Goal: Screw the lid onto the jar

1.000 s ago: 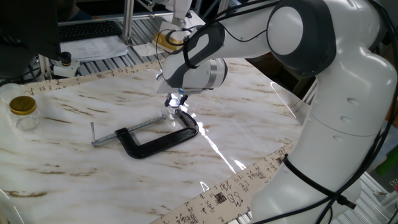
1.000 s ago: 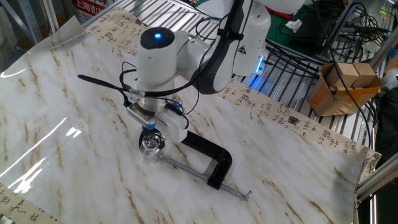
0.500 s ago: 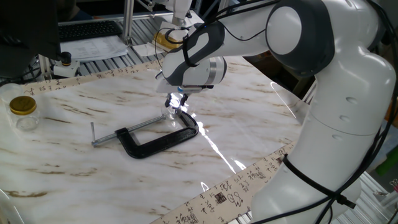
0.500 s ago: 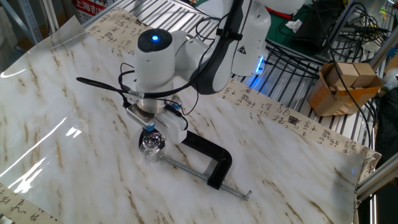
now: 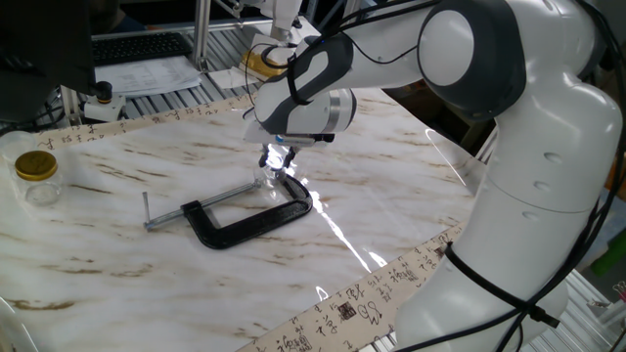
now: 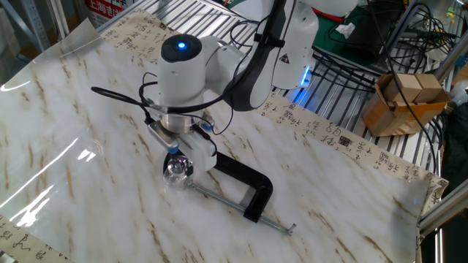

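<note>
The tiny clear glass jar (image 6: 178, 171) stands on the marble table just beside the screw end of the black C-clamp; it also shows in one fixed view (image 5: 268, 180). My gripper (image 6: 175, 153) points straight down directly over it. The fingers are closed on the small silvery lid (image 6: 174, 151), which shows a bluish glint and sits at the jar's mouth. In one fixed view the gripper (image 5: 276, 162) shows as a bright glint under the wrist, and the lid itself is too small to make out. Whether the lid's thread is engaged cannot be told.
The black C-clamp (image 5: 249, 217) lies right next to the jar, its screw rod pointing left in one fixed view; it also shows in the other fixed view (image 6: 245, 184). A larger clear jar with a gold lid (image 5: 36, 176) stands at the far left table edge. A cardboard box (image 6: 406, 98) sits off the table.
The wrist and gripper have turned slightly about the vertical axis over the jar. The jar and clamp have stayed in place.
</note>
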Tool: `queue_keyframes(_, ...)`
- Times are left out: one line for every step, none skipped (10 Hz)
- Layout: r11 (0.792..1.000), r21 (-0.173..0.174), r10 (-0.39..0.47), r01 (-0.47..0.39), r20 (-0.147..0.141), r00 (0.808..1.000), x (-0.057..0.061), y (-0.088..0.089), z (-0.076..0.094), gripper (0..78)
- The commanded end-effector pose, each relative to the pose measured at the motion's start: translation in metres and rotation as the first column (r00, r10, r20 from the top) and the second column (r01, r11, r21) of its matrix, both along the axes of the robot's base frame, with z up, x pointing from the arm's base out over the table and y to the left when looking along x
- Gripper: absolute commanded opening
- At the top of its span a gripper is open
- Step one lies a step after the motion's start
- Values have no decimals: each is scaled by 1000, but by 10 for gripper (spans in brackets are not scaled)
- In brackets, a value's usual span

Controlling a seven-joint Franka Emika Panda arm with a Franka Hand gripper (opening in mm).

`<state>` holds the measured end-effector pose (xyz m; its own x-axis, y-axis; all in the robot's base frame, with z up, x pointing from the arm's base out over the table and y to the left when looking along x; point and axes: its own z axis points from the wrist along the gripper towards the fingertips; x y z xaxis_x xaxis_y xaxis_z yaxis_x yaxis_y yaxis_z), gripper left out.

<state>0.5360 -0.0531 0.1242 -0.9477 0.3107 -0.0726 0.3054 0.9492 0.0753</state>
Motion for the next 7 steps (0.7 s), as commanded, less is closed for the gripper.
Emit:
queue_keyframes(978, 19, -208, 209, -31, 978, -5, -3, -7, 11)
queue_keyframes(964, 22, -263, 264, -35, 964, -5, -3, -7, 11)
queue_keyframes(956, 21, -292, 293, -35, 956, -5, -3, -7, 11)
queue_keyframes(938, 21, -345, 346, -37, 938, -5, -3, -7, 11)
queue_keyframes(923, 23, -384, 385, -40, 922, -5, -3, -7, 11)
queue_keyframes(902, 26, -430, 432, -44, 902, -5, -3, -7, 11)
queue_keyframes(877, 30, -478, 480, -49, 877, -5, -3, -7, 11)
